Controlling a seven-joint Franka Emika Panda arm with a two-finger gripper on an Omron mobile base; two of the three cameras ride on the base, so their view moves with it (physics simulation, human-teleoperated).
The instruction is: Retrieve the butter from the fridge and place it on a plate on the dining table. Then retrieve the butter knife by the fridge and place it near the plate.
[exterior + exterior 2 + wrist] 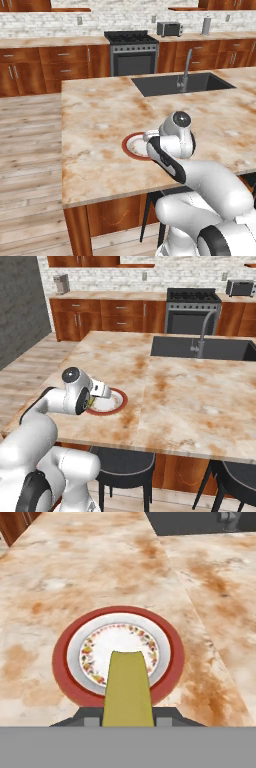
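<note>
Along the back wall you have a black stove [131, 51] set between red-brown cabinets [47, 67], with a white brick backsplash [50, 24] above the back counter [110, 295]. A toaster [169, 28] sits on that counter just right of the stove, and a grey canister [206, 25] stands further right. In the right base view you see a small grey appliance [61, 283] at the counter's left end, near a dark grey wall [20, 306]. Pale plank floor [27, 150] lies below, and dark stools [125, 468] stand at the near edge.
</note>
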